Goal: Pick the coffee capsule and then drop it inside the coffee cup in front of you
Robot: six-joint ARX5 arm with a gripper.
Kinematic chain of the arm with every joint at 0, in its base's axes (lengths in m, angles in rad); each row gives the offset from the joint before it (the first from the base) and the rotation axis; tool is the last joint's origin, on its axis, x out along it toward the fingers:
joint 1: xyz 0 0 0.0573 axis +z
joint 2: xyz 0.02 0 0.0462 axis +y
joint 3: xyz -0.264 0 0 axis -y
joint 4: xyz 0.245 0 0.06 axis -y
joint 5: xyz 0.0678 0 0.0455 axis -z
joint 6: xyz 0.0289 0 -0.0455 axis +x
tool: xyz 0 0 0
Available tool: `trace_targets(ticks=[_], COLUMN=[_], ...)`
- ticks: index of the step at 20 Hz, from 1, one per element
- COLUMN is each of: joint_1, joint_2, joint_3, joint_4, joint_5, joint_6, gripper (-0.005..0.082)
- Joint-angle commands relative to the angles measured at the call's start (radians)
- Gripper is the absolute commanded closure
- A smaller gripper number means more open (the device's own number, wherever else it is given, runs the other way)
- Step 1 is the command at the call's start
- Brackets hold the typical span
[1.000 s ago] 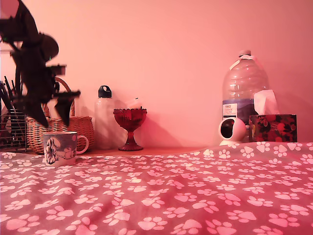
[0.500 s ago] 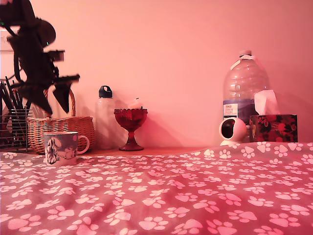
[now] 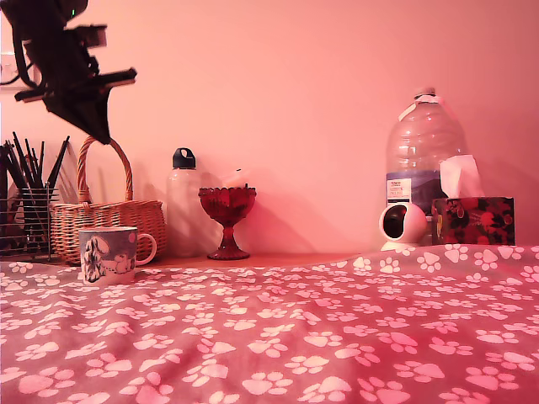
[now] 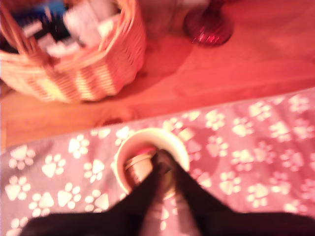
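The coffee capsule (image 4: pixel 139 166) lies inside the coffee cup (image 3: pixel 109 253), so the drop looks done. The gripper (image 3: pixel 94 118) hangs high above the cup and the wicker basket (image 3: pixel 108 217), fingertips close together with nothing between them. Next, I'd guess, only retreating. The big water bottle (image 3: pixel 424 151) has a label too small to read.
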Motion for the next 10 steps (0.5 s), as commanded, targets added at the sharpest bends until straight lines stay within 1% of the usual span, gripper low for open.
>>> trace_targets(ticks=[1,4,7,10], joint_1=[-0.008,-0.011,-0.011,-0.01], joint_2=[-0.061,-0.166,-0.299,-0.424], joint_3=[-0.083,-0.225,-0.408,-0.586], joint_4=[0.026,0.105,0.194,0.286], joint_5=[0.004,0.005,0.005,0.005], joint_6=[0.001,-0.002,-0.009,-0.029], gripper=[0.0768,0.0768,0.0768,0.0768])
